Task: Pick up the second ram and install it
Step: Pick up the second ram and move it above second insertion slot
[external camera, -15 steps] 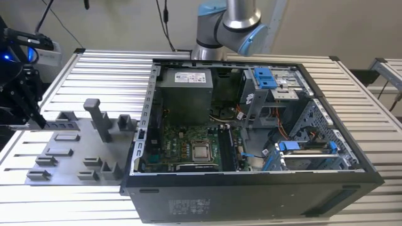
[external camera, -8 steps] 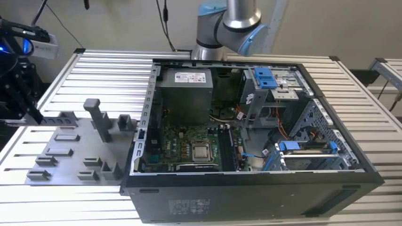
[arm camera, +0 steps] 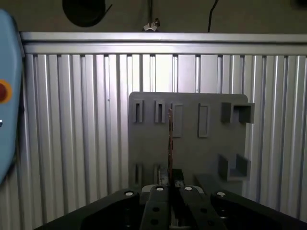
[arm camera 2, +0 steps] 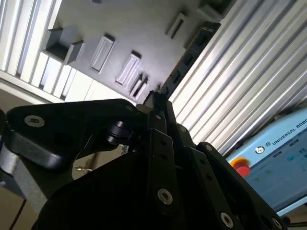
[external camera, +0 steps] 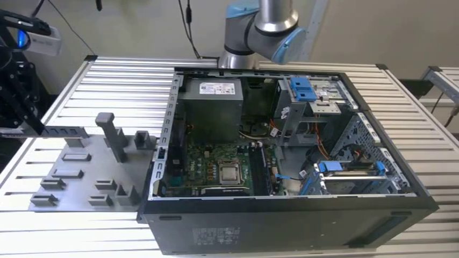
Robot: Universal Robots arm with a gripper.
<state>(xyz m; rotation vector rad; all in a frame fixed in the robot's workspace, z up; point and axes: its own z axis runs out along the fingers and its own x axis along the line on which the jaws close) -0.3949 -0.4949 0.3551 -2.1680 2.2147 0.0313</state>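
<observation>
Gripper (arm camera: 170, 190) is pinching the second ram (arm camera: 170, 143) between its black fingers (arm camera: 156, 207), so the stick is showing edge-on as a thin line. It's hanging over the grey holder plate (arm camera: 192, 158) with slots (arm camera: 203, 120) and blocks (arm camera: 234, 166), which is sitting on the ribbed metal table (arm camera: 72, 124).

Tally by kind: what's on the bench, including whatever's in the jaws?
Open computer case: 1
Grey power-supply box, inside the case: 1
Grey holder plate: 1
Ram stick, clamped in the jaws: 1
Total: 4
</observation>
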